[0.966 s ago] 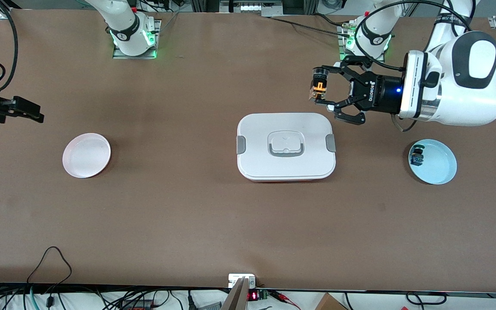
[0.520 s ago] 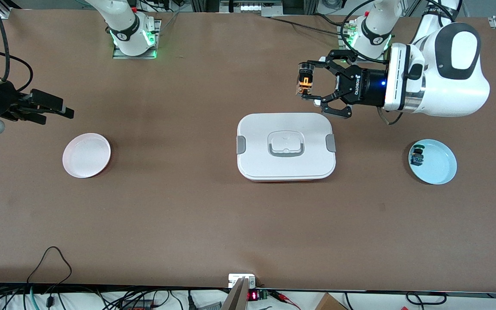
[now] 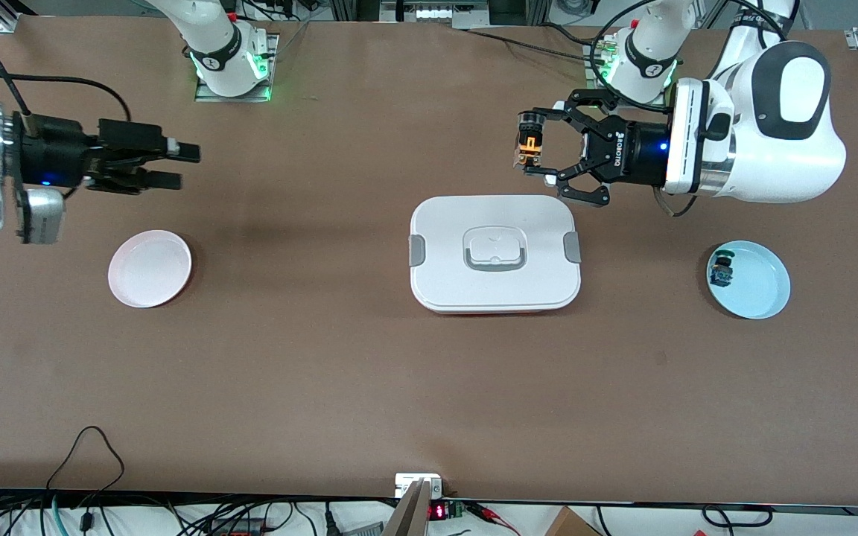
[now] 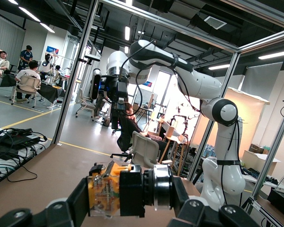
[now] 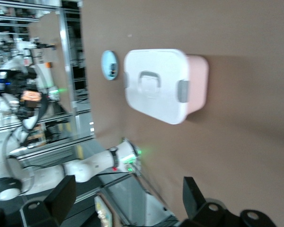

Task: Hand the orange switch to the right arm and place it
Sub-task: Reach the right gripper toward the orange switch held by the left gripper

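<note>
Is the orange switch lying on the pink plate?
No, the left gripper holds the orange switch in the air; the pink plate is empty.

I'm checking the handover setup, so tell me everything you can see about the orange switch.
The orange switch is a tiny push-button part: an orange-tan blocky body with a black cylindrical head and a silvery ring around it. It looks like plastic. It is held up in the air, pinched between the fingers of the left gripper, over bare table a little farther from the front camera than the white box. It lies sideways in the grip. Only the gripper touches it. The left wrist view shows it close up.
</note>
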You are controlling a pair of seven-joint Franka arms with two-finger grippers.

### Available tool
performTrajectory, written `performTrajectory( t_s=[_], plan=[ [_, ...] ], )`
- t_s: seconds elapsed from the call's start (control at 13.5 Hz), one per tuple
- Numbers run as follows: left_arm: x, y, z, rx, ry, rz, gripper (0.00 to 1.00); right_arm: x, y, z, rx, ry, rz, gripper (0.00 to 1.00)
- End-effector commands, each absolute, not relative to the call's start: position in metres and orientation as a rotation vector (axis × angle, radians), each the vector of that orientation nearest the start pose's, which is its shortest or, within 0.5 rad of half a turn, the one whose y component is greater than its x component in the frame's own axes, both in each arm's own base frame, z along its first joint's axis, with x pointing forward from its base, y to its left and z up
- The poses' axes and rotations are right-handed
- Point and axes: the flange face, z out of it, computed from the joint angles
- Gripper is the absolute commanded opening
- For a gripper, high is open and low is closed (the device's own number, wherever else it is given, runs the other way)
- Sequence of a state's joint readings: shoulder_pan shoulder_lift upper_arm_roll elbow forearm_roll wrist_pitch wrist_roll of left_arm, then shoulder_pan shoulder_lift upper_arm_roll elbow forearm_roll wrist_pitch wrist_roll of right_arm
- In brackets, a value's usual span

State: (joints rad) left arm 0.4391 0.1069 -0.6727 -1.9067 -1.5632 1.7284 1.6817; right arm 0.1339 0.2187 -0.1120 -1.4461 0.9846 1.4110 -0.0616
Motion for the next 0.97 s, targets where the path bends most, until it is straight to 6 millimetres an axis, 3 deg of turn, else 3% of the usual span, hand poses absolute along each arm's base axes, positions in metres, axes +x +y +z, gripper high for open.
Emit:
performTrajectory(
  t_s=[0.0, 0.22, 0.37, 0.67, 0.89],
  plan=[
    [0.548, -0.21, 0.527, 1.288, -1.026, 0.945, 0.0, 0.61, 0.164, 0.591, -1.955, -0.122, 0.264, 1.0],
    [0.548, -0.209, 0.528, 1.286, -1.026, 0.944, 0.0, 0.611, 0.242, 0.56, -1.827, -0.01, 0.229, 1.0],
    [0.548, -0.209, 0.528, 1.285, -1.026, 0.943, 0.0, 0.601, 0.289, 0.556, -1.822, 0.004, 0.194, 1.0],
    [0.549, -0.204, 0.528, 1.285, -1.024, 0.948, 0.0, 0.58, 0.345, 0.555, -1.754, 0.013, 0.233, 1.0],
    [0.548, -0.202, 0.527, 1.266, -1.025, 0.935, 0.0, 0.558, 0.402, 0.553, -1.721, 0.115, 0.208, 1.0]
  ],
)
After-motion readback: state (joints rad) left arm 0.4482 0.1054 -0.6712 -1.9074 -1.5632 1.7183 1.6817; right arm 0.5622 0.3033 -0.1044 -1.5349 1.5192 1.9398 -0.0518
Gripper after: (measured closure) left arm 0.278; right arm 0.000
